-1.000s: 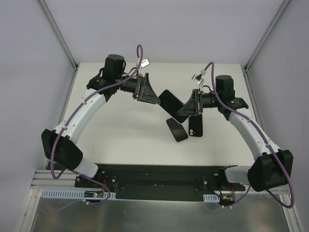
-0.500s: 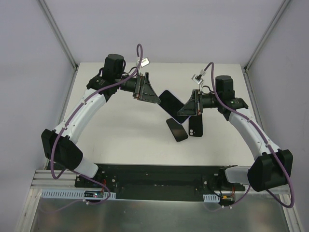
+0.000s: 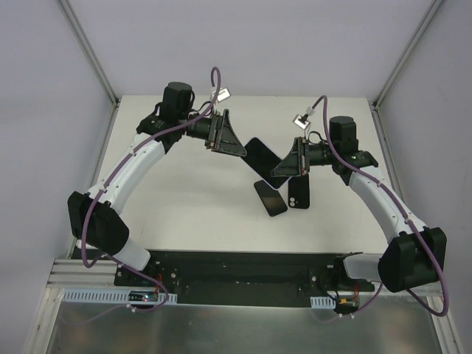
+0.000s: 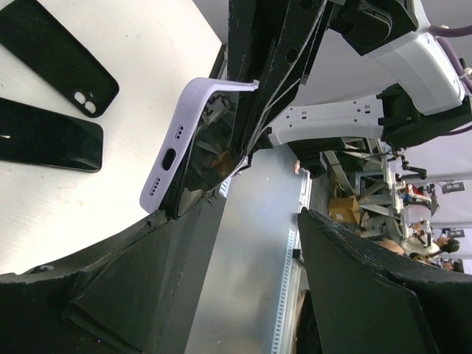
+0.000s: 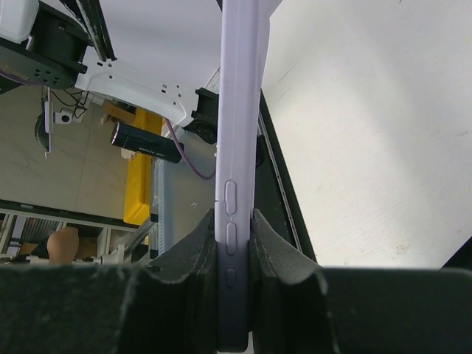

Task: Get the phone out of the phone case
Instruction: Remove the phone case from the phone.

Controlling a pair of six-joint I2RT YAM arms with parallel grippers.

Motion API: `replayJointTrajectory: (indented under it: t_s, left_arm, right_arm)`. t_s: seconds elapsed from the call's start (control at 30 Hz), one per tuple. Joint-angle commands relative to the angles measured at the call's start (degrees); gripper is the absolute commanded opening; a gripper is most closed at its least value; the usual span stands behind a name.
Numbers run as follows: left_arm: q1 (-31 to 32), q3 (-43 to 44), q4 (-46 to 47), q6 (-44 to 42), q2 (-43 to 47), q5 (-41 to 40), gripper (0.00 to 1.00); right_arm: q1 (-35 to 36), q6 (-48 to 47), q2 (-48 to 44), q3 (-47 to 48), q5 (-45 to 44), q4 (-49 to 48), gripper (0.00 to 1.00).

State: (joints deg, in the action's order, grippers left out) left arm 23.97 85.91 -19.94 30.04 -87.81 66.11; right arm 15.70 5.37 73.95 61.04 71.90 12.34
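Note:
The phone in its lilac case (image 3: 259, 156) hangs in the air between the two arms. My right gripper (image 3: 280, 172) is shut on the case's side edge; in the right wrist view the lilac case (image 5: 240, 147) stands edge-on between my fingers (image 5: 198, 254), its side buttons showing. My left gripper (image 3: 237, 150) is open at the phone's other end. In the left wrist view the lilac case (image 4: 181, 140) shows its port end, with one far corner (image 4: 225, 85) peeled off the dark phone (image 4: 210, 151). The left gripper (image 4: 258, 214) is open, with one finger (image 4: 110, 295) close beside the phone.
A black phone (image 3: 270, 198) and a black case with camera holes (image 3: 299, 192) lie flat on the white table (image 3: 184, 199) below the held phone. Both show in the left wrist view: the phone (image 4: 44, 136) and the case (image 4: 63, 51). Grey walls surround the table.
My left arm has shifted slightly right and up, bringing its open gripper a little closer along the phone. The right arm and the held phone have stayed still.

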Motion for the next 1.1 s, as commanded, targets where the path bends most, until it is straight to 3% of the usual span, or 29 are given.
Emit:
replayJointTrajectory:
  t_s: [0.0, 1.07]
  left_arm:
    - [1.61, 1.89, 3.07, -0.77, -1.22, 0.87, 0.72]
    - [4.16, -0.22, 5.00, -4.55, -4.74, -2.65, 0.72]
  right_arm:
    - [1.08, 1.40, -1.88, 0.58, 5.80, -6.80, 0.00]
    - [1.26, 8.96, -1.97, -0.30, 9.58, -16.29, 0.00]
